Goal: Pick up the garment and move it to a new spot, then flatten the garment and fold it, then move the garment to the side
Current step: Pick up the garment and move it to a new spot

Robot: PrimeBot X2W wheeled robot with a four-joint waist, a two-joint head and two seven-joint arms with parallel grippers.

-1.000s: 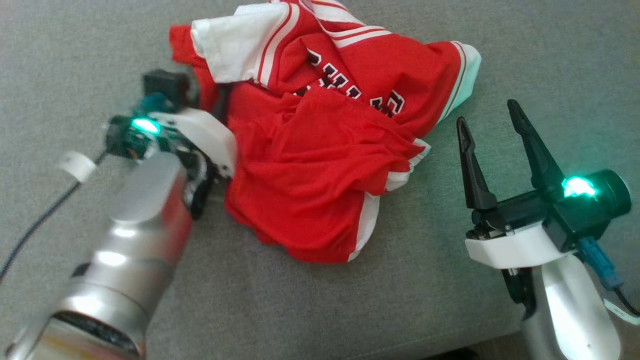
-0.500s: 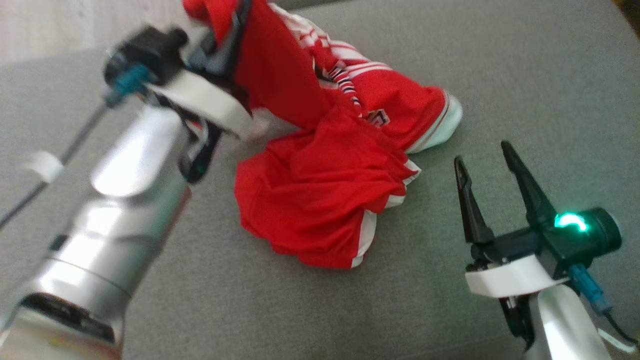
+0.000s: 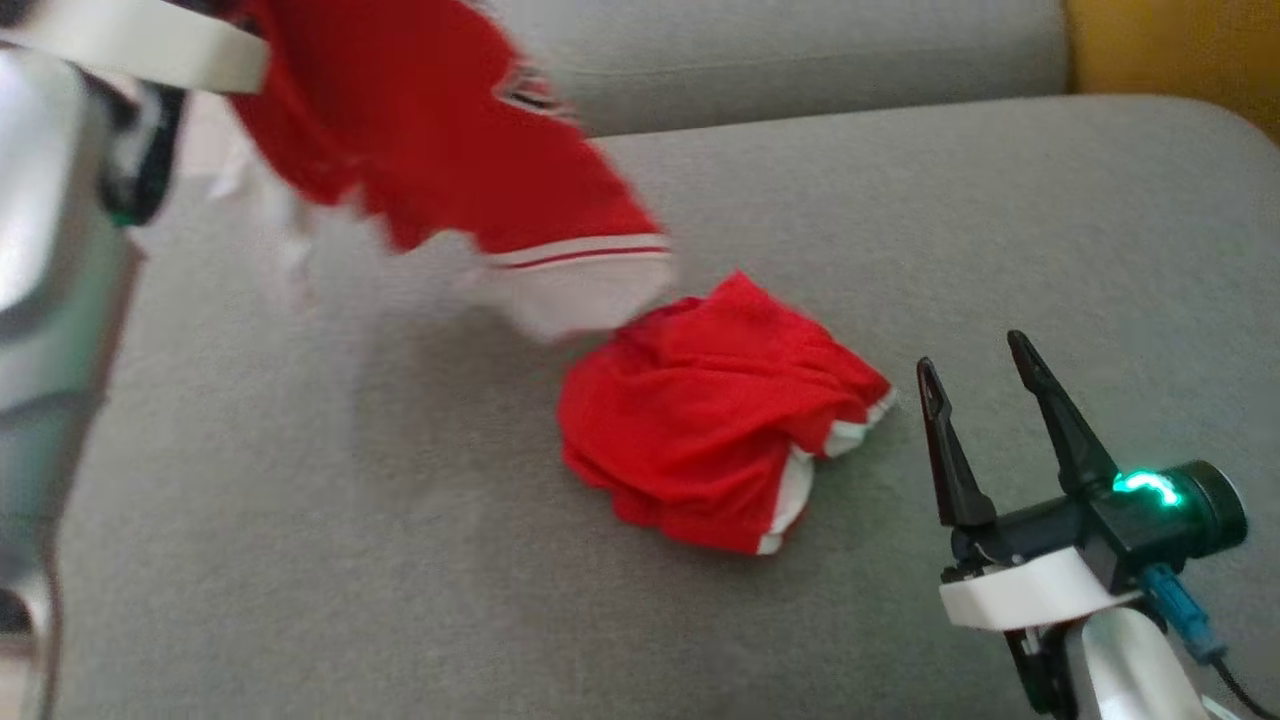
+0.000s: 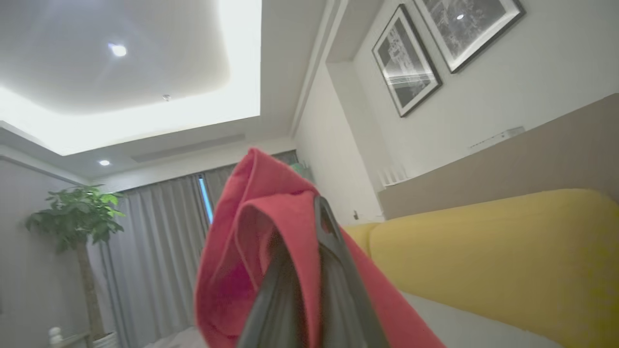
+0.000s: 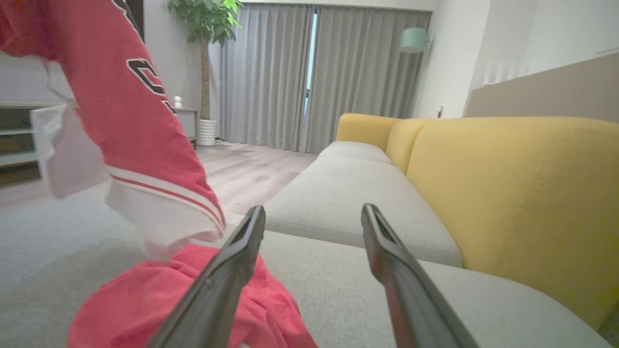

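The garment, a red jersey with a white striped hem, hangs in the air at the upper left of the head view, blurred. Its white hem dangles just above and to the left of a smaller red cloth. In the left wrist view my left gripper is shut on a fold of the garment, which drapes over the fingers. In the head view my left arm rises along the left edge. My right gripper stands open above the seat at the lower right, nothing between its fingers. The garment hangs to their left.
A smaller red cloth with white trim lies crumpled on the grey sofa seat, just left of my right gripper. A yellow backrest runs along the far right. A second grey seat lies beyond, with wooden floor to its left.
My left gripper closed on the garment and raised it up and to the left off the seat. The smaller red cloth stayed behind. The head camera tilted up; the right gripper stayed open.
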